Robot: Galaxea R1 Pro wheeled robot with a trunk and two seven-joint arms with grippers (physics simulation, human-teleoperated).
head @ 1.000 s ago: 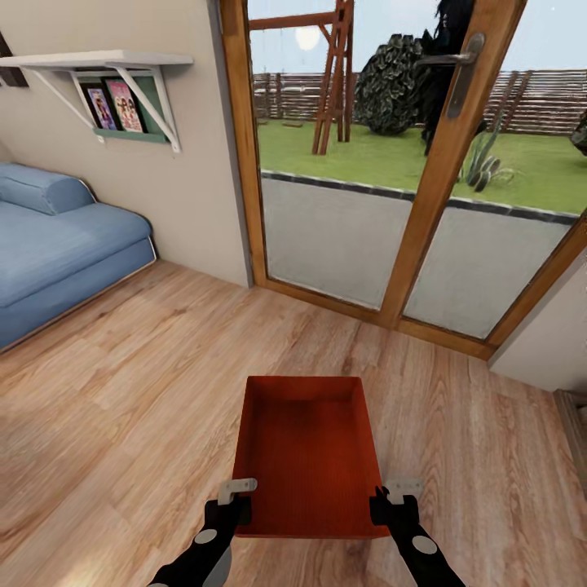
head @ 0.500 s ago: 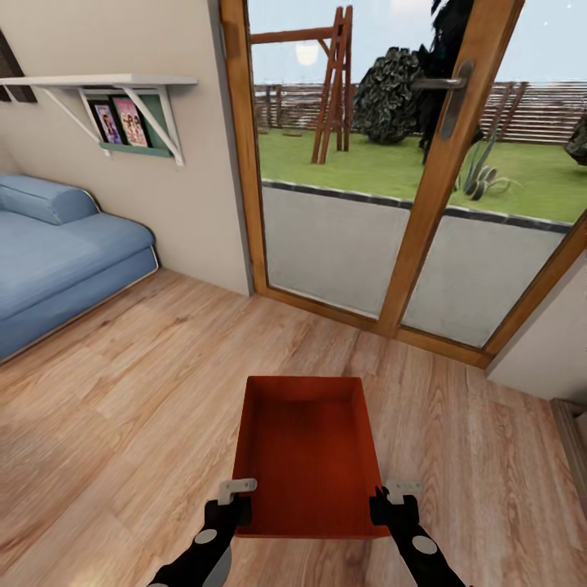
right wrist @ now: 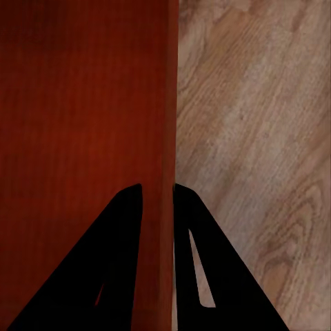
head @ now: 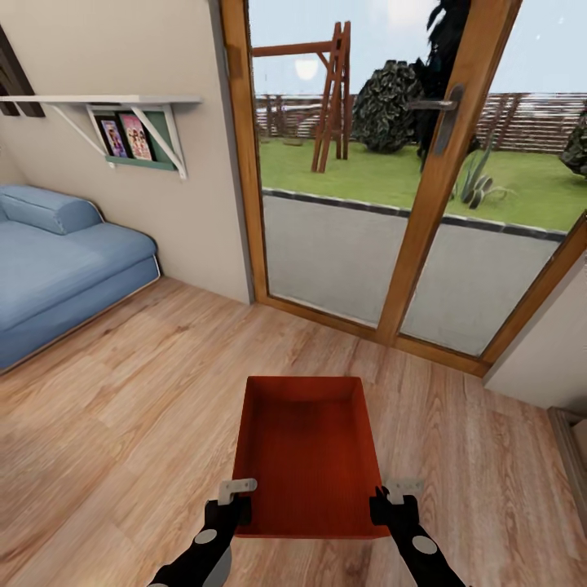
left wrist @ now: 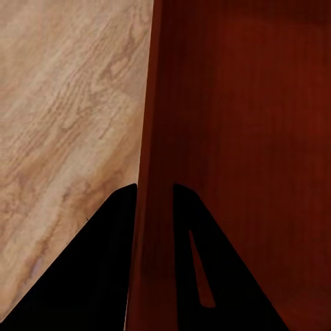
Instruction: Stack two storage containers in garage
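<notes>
I carry one orange-red open-topped storage container (head: pixel 307 456) in front of me, above the light wood plank floor of the living room. My left gripper (head: pixel 237 507) is shut on its left wall near the close corner, and my right gripper (head: pixel 380 505) is shut on its right wall. The left wrist view has the thin wall (left wrist: pixel 153 138) pinched between two dark fingers (left wrist: pixel 103 262). The right wrist view gives the same clamp on the right wall (right wrist: pixel 167 124) between its fingers (right wrist: pixel 124 262). The container is empty.
Wood-framed glass doors (head: pixel 428 212) stand straight ahead with a garden behind them. A blue sofa (head: pixel 57 261) lies at the left under a white wall shelf (head: pixel 106 102). A wall corner (head: pixel 546 359) juts in at the right. Open plank floor (head: pixel 130 424) surrounds me.
The whole view has shifted: doors, sofa and shelf have slid slightly right and down, so the camera has moved. The container and both grippers keep their place in the picture.
</notes>
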